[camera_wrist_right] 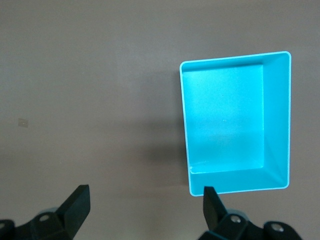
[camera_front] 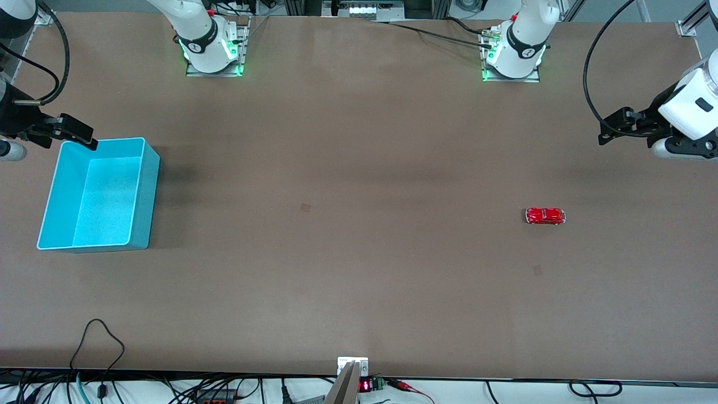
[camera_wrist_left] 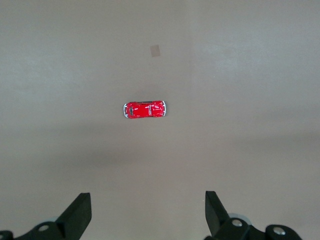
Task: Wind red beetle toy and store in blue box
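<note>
The red beetle toy (camera_front: 545, 216) (camera_wrist_left: 144, 109) stands alone on the brown table, toward the left arm's end. My left gripper (camera_front: 610, 132) (camera_wrist_left: 148, 210) hangs high over the tabletop at that end, open and empty, well apart from the toy. The blue box (camera_front: 145, 196) (camera_wrist_right: 276, 125) sits toward the right arm's end with nothing inside. My right gripper (camera_front: 78, 134) (camera_wrist_right: 145, 202) hovers over the box's rim on the side nearest the robots' bases, open and empty.
The two arm bases (camera_front: 213, 53) (camera_front: 513, 56) stand along the table edge farthest from the front camera. Two small darker patches (camera_front: 305, 207) (camera_front: 537, 270) mark the tabletop. Cables (camera_front: 101, 342) trail along the edge nearest the front camera.
</note>
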You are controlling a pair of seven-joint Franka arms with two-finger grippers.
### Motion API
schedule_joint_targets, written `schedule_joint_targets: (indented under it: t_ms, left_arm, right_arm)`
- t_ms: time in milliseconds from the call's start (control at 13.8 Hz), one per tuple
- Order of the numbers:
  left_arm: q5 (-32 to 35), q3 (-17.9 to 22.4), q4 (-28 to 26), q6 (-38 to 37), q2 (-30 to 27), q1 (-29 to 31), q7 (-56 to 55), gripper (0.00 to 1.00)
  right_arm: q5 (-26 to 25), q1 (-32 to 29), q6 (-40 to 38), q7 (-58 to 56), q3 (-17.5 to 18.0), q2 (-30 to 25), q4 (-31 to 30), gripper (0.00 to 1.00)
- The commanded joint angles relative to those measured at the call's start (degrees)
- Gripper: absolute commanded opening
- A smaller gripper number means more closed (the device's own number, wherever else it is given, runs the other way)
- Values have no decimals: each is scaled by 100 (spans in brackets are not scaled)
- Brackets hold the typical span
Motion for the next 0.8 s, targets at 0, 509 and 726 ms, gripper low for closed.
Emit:
schedule_joint_targets:
  t_ms: [0, 509, 726]
  left_arm:
    - [-3, 5, 139, -121, 65, -32, 25, 100]
    - [15, 5, 148, -130, 65, -41, 69, 100]
    - [15, 5, 148, -139, 73, -49, 69, 100]
  right_arm:
    - [-32, 12, -59, -63, 11, -49, -29, 100]
    - [-32, 3, -50, -54, 11, -23, -38, 100]
    - [-32, 3, -50, -54, 11, -5, -29, 100]
